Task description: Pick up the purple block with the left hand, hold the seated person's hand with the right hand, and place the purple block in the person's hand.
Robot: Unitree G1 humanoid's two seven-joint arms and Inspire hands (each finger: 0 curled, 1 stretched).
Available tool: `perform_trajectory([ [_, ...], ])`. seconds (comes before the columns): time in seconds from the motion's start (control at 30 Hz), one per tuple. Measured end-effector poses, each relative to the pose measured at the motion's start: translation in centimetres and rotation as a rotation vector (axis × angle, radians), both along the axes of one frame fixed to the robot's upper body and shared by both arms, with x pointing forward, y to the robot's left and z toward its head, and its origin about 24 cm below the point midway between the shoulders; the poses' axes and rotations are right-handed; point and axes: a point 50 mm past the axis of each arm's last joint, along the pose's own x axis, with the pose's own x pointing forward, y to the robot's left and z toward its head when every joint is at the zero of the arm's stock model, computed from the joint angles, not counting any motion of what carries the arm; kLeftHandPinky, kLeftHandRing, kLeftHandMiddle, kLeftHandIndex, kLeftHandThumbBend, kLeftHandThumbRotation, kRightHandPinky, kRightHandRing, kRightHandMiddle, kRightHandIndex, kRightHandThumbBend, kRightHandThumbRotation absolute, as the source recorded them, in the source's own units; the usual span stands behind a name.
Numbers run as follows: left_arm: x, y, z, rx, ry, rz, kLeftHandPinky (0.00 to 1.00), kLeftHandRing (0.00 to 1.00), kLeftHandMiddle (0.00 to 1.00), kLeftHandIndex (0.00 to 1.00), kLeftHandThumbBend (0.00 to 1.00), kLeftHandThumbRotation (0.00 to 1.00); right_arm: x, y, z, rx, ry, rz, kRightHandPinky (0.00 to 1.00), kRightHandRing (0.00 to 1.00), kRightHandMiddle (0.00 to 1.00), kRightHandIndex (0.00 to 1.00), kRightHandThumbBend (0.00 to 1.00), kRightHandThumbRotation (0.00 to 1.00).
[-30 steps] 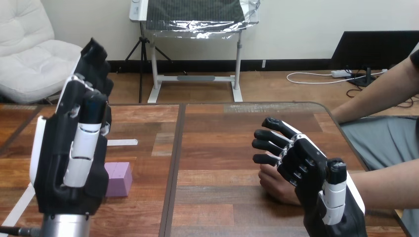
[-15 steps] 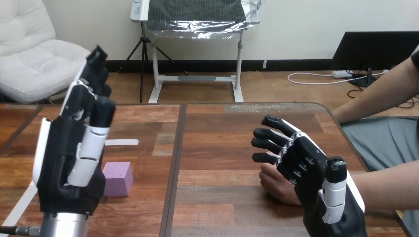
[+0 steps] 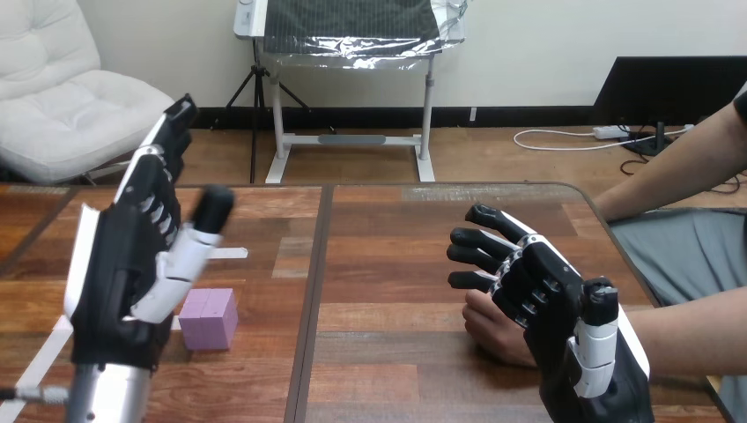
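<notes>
The robot's left hand (image 3: pixel 119 273) stands raised above the left part of the brown wooden table (image 3: pixel 396 264), palm turned toward the middle, its fingers straight and pointing up and away, holding nothing. Compared with a second ago the hand has leaned further to the right and its thumb, which lay close along the palm, now swings out to the right, well apart from the fingers. The small purple cube-shaped block (image 3: pixel 209 319) lies on the table just to the right of the left hand's base, below the thumb and untouched. It sits in the same spot as before, but more of its top and front face now show because the hand has tilted. A thin white strip of tape (image 3: pixel 236 254) lies on the wood beyond the block. On the right part of the table the robot's right hand (image 3: pixel 551 304) is as it was a second ago: it hovers over the person's hand (image 3: pixel 491 330), fingers spread and only slightly bent, pointing left, thumb upright, none of them closed round anything. The person's hand rests loosely curled on the table beneath those fingers, also unchanged, its forearm running off to the right edge.
</notes>
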Motion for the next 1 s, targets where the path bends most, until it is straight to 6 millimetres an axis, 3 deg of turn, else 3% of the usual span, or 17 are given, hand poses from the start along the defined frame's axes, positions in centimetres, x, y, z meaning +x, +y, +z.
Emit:
perform_trajectory([
  [0.2,1.0,0.8,-0.1,0.156,-0.009,-0.005,0.84,0.92,0.93,0.89,0.62,0.44,0.2,0.0,0.1,0.004,-0.009,0.006,0.72,0.78,0.78,0.83,1.00,1.00],
  [0.27,1.4,1.1,-0.1,0.206,-0.009,-0.009,0.76,0.89,0.91,0.88,0.63,0.40,0.2,0.0,0.2,0.008,-0.012,0.009,0.72,0.78,0.77,0.83,1.00,1.00],
  [0.4,2.1,1.5,0.1,0.321,-0.001,-0.010,0.71,0.88,0.91,0.87,0.66,0.36,0.3,0.0,0.3,0.017,-0.018,0.012,0.72,0.78,0.77,0.83,1.00,1.00],
  [0.7,3.2,2.3,0.1,0.531,0.040,-0.004,0.74,0.90,0.91,0.87,0.66,0.26,0.4,0.1,0.3,0.018,-0.022,0.015,0.72,0.78,0.76,0.83,1.00,1.00],
  [1.0,4.1,3.2,-0.3,0.732,0.094,0.024,0.75,0.89,0.90,0.88,0.71,0.27,0.4,0.0,0.3,0.017,-0.021,0.013,0.72,0.77,0.76,0.83,1.00,1.00],
])
